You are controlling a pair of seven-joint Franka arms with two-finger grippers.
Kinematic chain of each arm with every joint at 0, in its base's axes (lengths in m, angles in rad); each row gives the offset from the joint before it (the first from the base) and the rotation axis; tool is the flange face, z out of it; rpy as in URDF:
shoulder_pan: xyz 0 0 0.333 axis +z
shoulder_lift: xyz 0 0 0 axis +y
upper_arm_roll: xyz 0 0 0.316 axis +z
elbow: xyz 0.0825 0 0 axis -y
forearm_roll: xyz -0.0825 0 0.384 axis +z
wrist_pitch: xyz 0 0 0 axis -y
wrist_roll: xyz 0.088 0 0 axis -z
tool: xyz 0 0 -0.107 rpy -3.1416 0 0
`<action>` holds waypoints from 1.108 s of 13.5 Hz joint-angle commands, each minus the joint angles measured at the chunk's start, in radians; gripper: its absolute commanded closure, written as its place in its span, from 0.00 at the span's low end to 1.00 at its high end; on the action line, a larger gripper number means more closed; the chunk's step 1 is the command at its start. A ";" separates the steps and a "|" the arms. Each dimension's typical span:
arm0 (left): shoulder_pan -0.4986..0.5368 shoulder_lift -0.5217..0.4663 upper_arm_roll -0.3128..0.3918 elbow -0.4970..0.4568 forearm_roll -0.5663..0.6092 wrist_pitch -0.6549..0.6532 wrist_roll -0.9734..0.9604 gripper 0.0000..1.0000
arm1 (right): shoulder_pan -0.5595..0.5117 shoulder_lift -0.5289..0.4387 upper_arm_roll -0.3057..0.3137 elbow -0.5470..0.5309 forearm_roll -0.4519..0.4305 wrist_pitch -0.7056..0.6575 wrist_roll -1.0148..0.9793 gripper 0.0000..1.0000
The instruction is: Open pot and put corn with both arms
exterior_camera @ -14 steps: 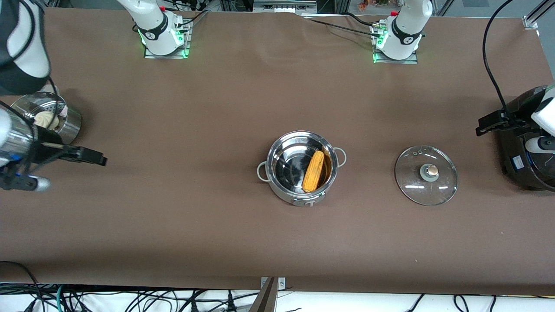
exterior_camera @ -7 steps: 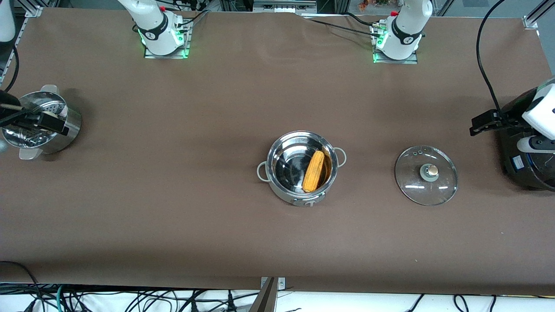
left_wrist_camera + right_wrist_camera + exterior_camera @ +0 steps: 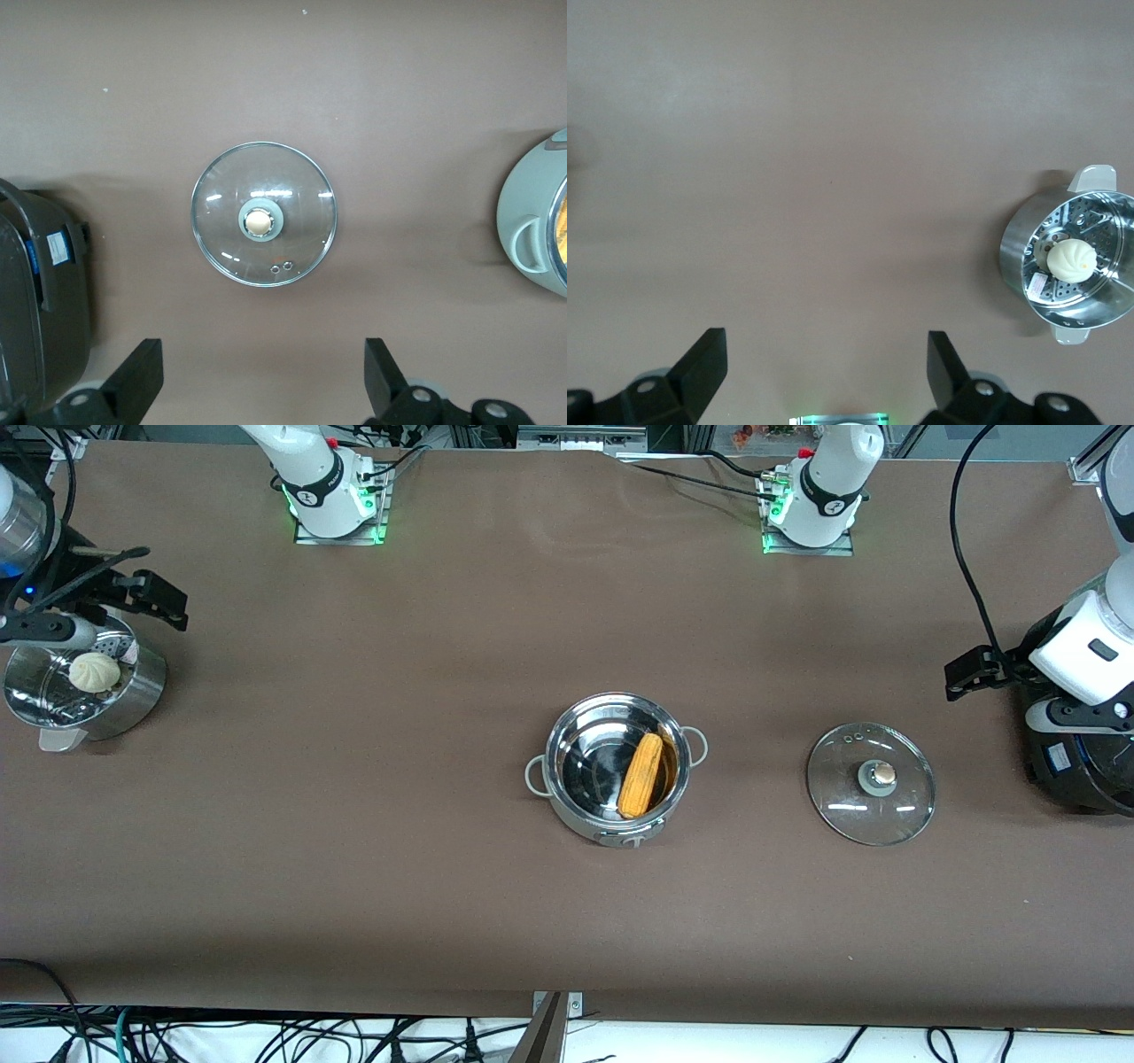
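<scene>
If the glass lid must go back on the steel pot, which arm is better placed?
Left. The left end effector hangs open near the round clear glass lid; the open right end effector is above the perforated steel steamer basket.

A round shiny steel pot [image 3: 617,769] stands near the middle of the brown-covered desk [image 3: 399,850], with a tapered yellow-orange corn cob [image 3: 640,775] lying inside it, against the wall toward the left arm's end. A clear glass lid with a tan knob [image 3: 871,783] lies flat on the desk beside the pot, toward the left arm's end and apart from it. Past the lid, at that end of the desk, stands a large black cooker [image 3: 1076,766]. At the right arm's end stands a perforated steel steamer basket [image 3: 84,691] with a white bun [image 3: 94,671] in it. The left claw [image 3: 966,673] hangs over the desk between lid and cooker; the right claw [image 3: 159,598] hangs just beside the basket.
</scene>
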 commanded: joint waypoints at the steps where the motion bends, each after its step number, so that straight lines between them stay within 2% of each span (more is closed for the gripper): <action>1: 0.015 -0.011 0.010 -0.003 0.004 -0.010 0.003 0.00 | 0.059 -0.019 -0.089 -0.031 -0.009 -0.007 -0.107 0.00; 3: 0.018 -0.112 0.010 -0.156 -0.016 0.095 0.002 0.00 | 0.025 -0.019 -0.092 -0.034 -0.007 -0.003 -0.129 0.00; 4: 0.016 -0.123 0.010 -0.183 -0.015 0.123 0.000 0.00 | 0.024 -0.016 -0.092 -0.036 -0.004 -0.001 -0.128 0.00; 6: 0.016 -0.104 0.007 -0.148 -0.015 0.117 -0.002 0.00 | 0.022 0.013 -0.093 -0.020 -0.004 -0.002 -0.128 0.00; 11: 0.015 -0.104 0.004 -0.148 -0.015 0.102 -0.002 0.00 | 0.019 0.115 -0.119 0.068 -0.004 -0.007 -0.131 0.00; 15: 0.016 -0.104 0.004 -0.151 -0.015 0.102 -0.003 0.00 | 0.021 0.136 -0.121 0.089 -0.004 -0.001 -0.128 0.00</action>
